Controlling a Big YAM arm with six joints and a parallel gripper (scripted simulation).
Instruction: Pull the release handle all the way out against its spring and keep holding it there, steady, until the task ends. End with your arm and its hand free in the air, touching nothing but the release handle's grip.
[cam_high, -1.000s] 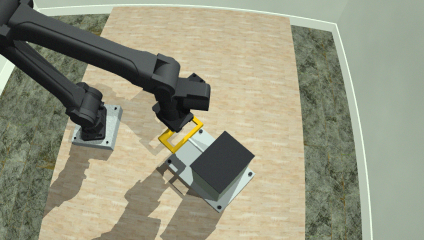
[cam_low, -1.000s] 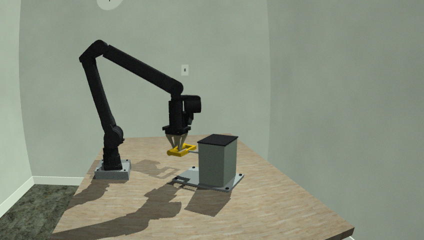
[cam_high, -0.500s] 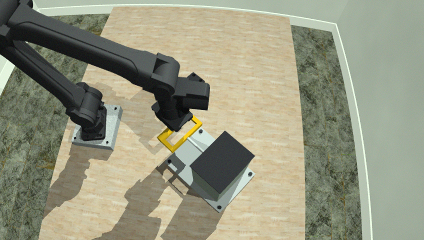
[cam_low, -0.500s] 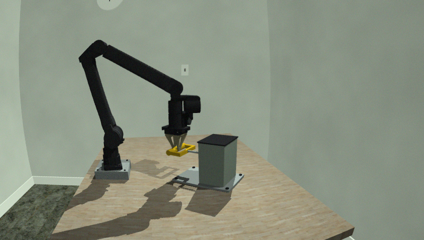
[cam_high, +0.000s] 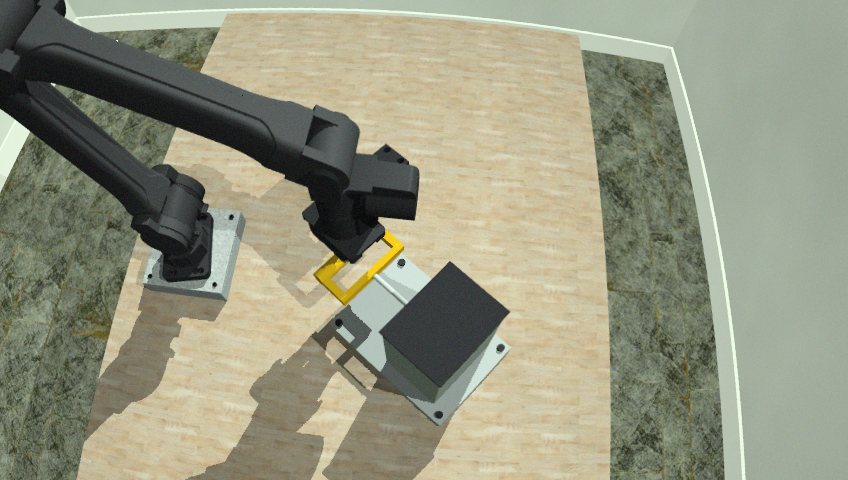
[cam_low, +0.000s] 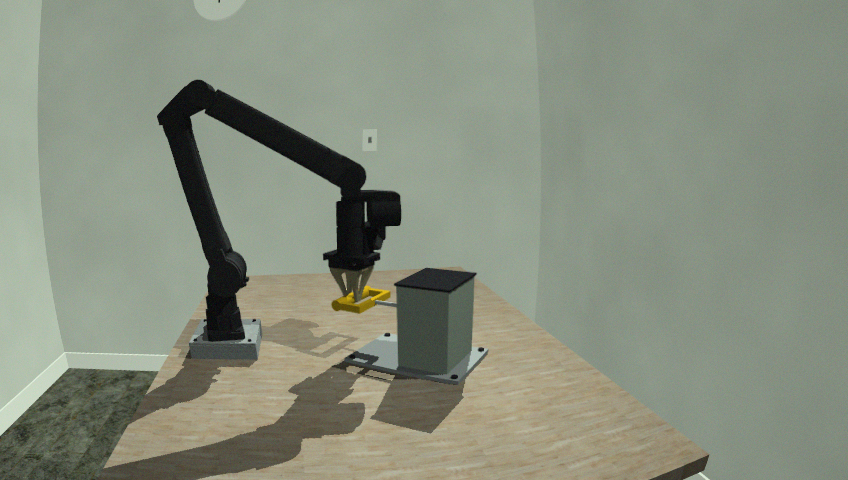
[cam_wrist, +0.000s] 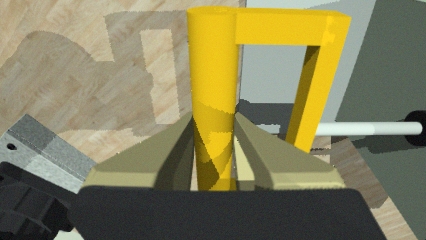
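The arm (cam_low: 279, 139) rises from its base plate (cam_low: 252, 350), folds at a high elbow and slopes down to a wrist that points the gripper (cam_low: 355, 292) straight down. The tan fingers are clamped on the yellow release handle (cam_high: 363, 274), pinching the round outer bar of its rectangular loop from both sides; in the wrist view the bar runs straight up between the pads. The handle hangs in the air above the wooden table (cam_low: 535, 410), directly under the hand. A thin pale rod (cam_wrist: 367, 128) runs from the loop's far bar away from the hand into the grey housing (cam_low: 434, 330) with a black top, which stands on a bolted plate (cam_low: 476, 356) beyond the fingertips. Open tabletop lies beneath the hand and back toward the arm's base; the housing closes off the far side.
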